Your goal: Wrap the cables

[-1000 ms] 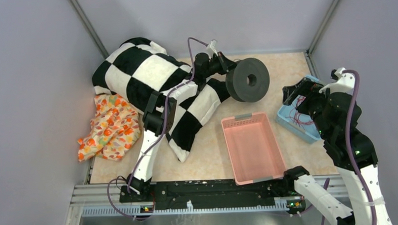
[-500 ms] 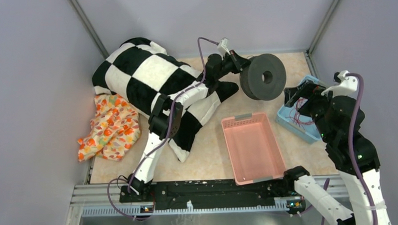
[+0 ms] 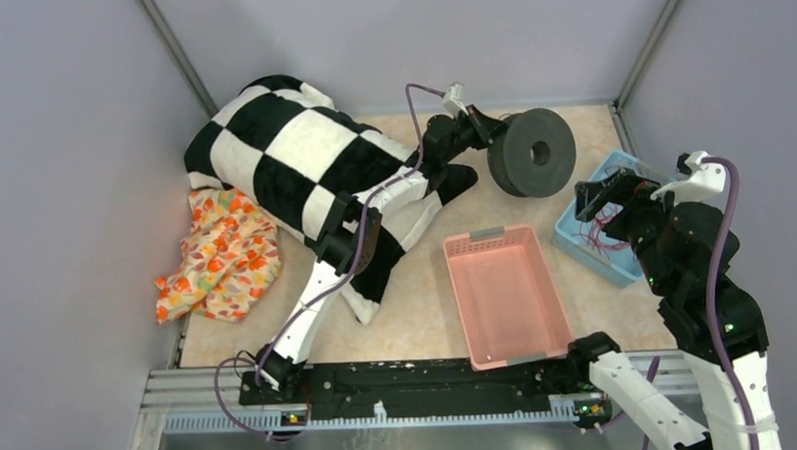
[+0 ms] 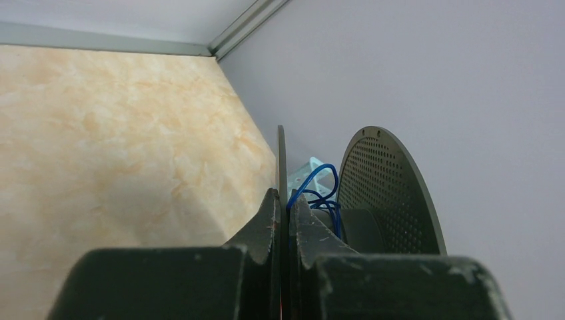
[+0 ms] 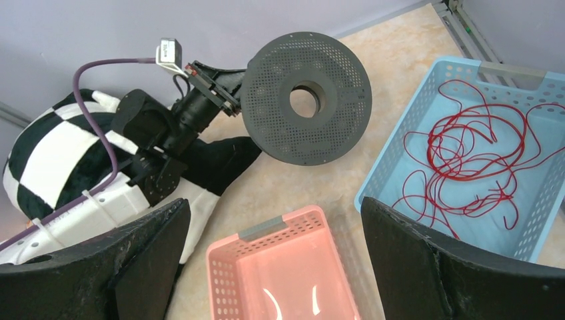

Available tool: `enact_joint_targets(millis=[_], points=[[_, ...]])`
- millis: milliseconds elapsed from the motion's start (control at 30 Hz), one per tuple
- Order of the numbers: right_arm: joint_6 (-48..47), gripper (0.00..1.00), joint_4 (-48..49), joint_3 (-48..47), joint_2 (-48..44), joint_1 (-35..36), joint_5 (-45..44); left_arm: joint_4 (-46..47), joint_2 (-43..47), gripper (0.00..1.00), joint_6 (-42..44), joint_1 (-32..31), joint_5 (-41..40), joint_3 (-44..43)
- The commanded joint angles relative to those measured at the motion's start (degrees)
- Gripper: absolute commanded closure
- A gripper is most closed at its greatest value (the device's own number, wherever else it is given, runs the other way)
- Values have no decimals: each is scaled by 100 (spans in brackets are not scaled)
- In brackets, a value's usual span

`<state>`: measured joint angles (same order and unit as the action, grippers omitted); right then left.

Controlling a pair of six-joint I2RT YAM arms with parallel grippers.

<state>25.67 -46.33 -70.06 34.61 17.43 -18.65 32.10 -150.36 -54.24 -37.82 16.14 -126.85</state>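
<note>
- Red cable (image 5: pixel 466 153): loose tangle on the floor of the blue basket (image 5: pixel 493 67), which sits at the table's right edge. Nothing is touching it.
- Blue cable (image 4: pixel 320 193): a few loops sit between the two flanges of the spool (image 5: pixel 306 99), around its hub. It shows only in the left wrist view.
- The spool is a dark grey perforated disc, standing on edge near the far right corner with its hole facing the right arm. I can't tell whether it touches the table (image 3: pixel 418 314).
- Left gripper (image 3: pixel 486 132): pinched down on the rim of one spool flange. The thin flange edge sits between the fingers (image 4: pixel 266 227) with no gap visible.
- Right gripper (image 5: pixel 273 267): spread wide and holding nothing. It hangs above the left end of the blue basket, and its camera looks over both baskets towards the spool.
- Pink basket (image 3: pixel 487 234): at the near edge, right of centre, just left of the blue basket.
- Checkered pillow (image 3: pixel 271 139): far left corner, under the left arm.
- Orange floral cloth (image 3: pixel 220 256): at the left edge, touching the pillow.
</note>
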Motion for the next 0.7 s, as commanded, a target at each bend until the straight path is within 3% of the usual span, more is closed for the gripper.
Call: enact_joint_targets(millis=[0,200,667], points=[[-18,1,36,-122,28,-47,-52,328,-33,100,84,-62,-193,-387],[19,1,-25,-85,-27,-47,-67,425,-10,100,264,-162,-237,-66],[191,2,-242,20,-227,-47,-27,431,-662,100,-122,-199,-341,-499]])
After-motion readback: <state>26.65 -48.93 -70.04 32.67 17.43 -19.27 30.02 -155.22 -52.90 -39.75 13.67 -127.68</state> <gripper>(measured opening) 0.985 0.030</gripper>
